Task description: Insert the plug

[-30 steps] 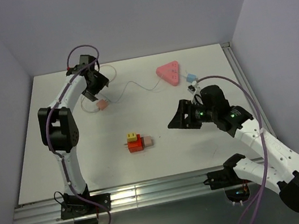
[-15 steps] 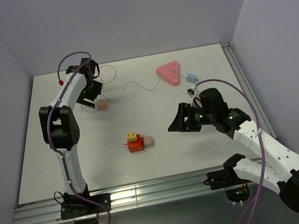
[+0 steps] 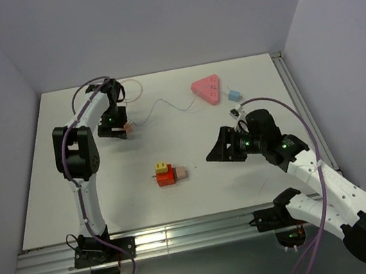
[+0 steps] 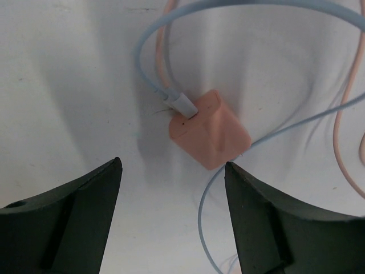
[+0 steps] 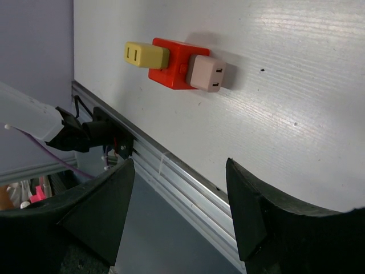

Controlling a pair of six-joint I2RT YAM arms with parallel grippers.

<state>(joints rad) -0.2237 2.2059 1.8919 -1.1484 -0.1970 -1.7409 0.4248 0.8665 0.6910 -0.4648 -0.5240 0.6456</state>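
Observation:
The plug (image 3: 234, 94) is a tiny light-blue box lying just right of the pink triangular socket strip (image 3: 207, 91) at the back of the table. Neither gripper is near it, and neither wrist view shows it. My left gripper (image 3: 116, 123) hangs open at the back left over a salmon-pink block (image 4: 208, 136) on a thin bluish cable. The block lies just below the left gripper (image 4: 172, 162), not between its fingertips. My right gripper (image 3: 215, 151) is open and empty right of centre. The right gripper (image 5: 178, 162) is above the table, well back from the near rail.
A red adapter block (image 3: 167, 175) with a yellow plug (image 5: 146, 55) and a beige plug (image 5: 206, 72) sits mid-table. Thin blue and pink cables (image 3: 163, 103) loop from the salmon block towards the socket strip. A metal rail (image 5: 188, 182) runs along the near edge.
The left arm has swung its gripper from the back edge down over the salmon block. The right arm has hardly moved, and both grippers stay open.

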